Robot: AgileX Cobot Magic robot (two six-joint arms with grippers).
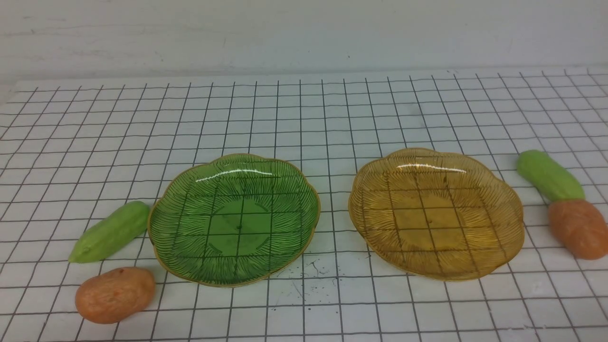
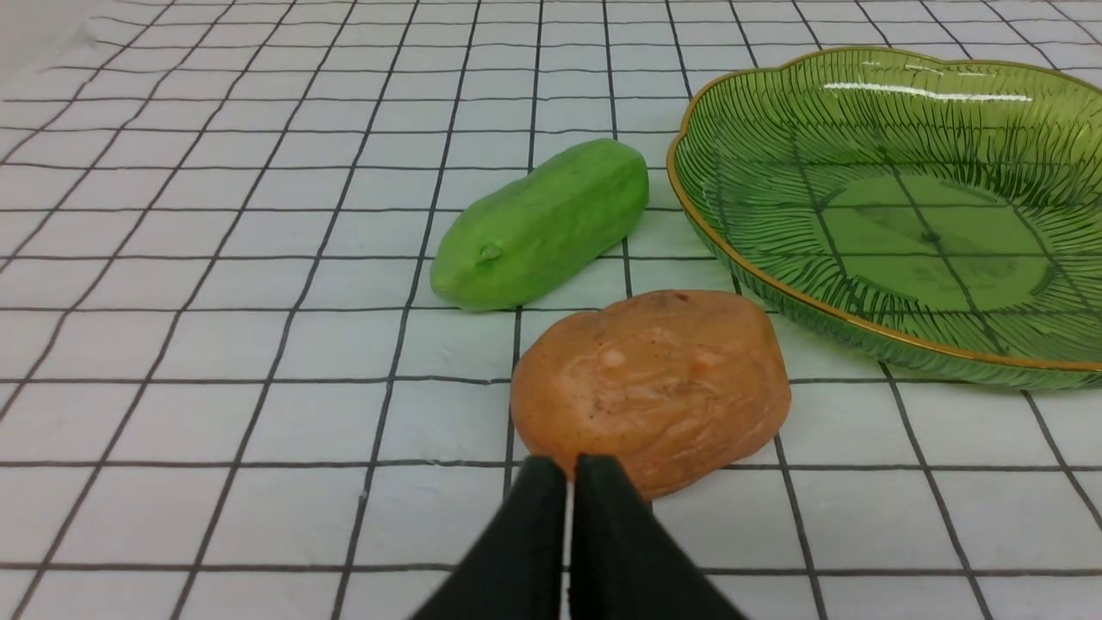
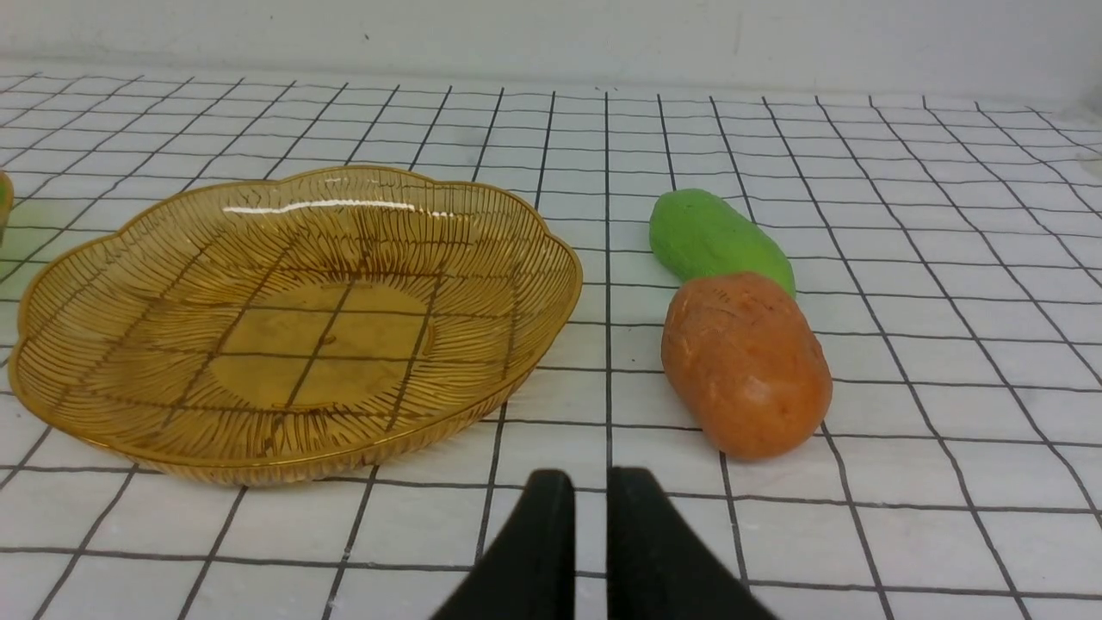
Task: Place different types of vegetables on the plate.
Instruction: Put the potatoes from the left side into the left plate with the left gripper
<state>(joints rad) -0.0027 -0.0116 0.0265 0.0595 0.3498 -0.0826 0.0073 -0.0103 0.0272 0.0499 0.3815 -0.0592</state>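
My left fingers pressed together; my right fingers slightly spread, nothing between | left cucumber, left potato: counter, beside green plate | right cucumber, right potato: counter, right of amber plate

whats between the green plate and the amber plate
Nothing but bare gridded tabletop lies between the green plate and the amber plate, as the front view shows.
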